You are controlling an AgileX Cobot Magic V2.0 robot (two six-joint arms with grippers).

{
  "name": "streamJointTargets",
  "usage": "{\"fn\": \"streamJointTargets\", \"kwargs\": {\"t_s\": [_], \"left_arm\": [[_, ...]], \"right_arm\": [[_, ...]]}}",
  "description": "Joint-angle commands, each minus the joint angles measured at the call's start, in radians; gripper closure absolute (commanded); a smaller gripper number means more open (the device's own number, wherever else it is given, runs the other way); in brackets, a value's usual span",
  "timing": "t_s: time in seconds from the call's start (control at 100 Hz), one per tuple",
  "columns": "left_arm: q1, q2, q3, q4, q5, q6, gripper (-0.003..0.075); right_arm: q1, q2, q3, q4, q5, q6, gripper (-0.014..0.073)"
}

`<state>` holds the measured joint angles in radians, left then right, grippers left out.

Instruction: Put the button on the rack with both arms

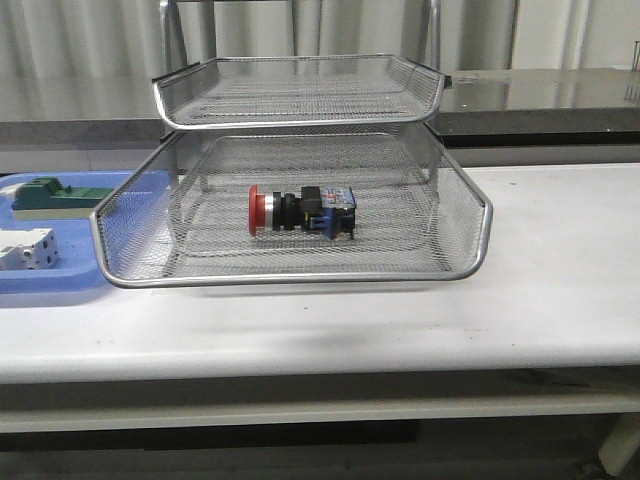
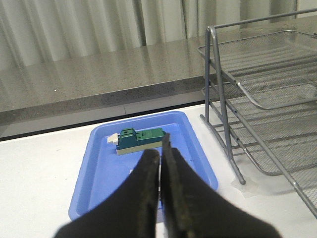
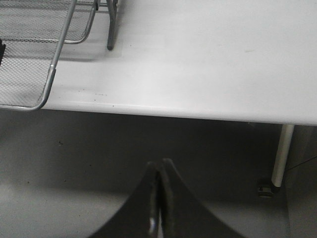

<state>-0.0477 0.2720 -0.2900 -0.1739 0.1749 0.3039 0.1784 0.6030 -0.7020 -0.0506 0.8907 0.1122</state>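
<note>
Lying on its side in the pulled-out lower tray of the rack (image 1: 300, 215), the button (image 1: 300, 211) points its red head toward the blue tray (image 1: 60, 280) and its blue rear block away from it. It rests on the mesh near the middle of that tray, with the upper tier above and behind it. The blue tray sits on the table (image 1: 560, 300) just beside the rack and holds a green block (image 1: 50, 195) and a white box (image 1: 25, 248). The left gripper (image 2: 161, 148) is held up in front of the blue tray, its fingers pressed together on nothing. The right gripper (image 3: 159, 171) hovers off the table's front edge, away from the rack, fingers likewise closed and empty.
</note>
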Motion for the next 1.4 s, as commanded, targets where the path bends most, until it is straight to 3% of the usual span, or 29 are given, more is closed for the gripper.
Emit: {"fn": "streamJointTargets", "kwargs": {"t_s": [0.0,0.55,0.8,1.39], "left_arm": [[0.003,0.007,-0.028,-0.011,-0.084,-0.009,0.0716],[0.003,0.007,-0.028,-0.011,-0.084,-0.009,0.0716],[0.003,0.007,-0.028,-0.011,-0.084,-0.009,0.0716],[0.003,0.007,-0.028,-0.011,-0.084,-0.009,0.0716]], "right_arm": [[0.001,0.0,-0.026,-0.013,-0.06,-0.002,0.0662],[0.001,0.052,-0.026,0.051,-0.112,-0.002,0.066],[0.012,0.242,-0.026,0.228,-0.151,-0.026,0.066],[0.367,0.685,-0.026,0.287,-0.477,-0.059,0.066]]}}
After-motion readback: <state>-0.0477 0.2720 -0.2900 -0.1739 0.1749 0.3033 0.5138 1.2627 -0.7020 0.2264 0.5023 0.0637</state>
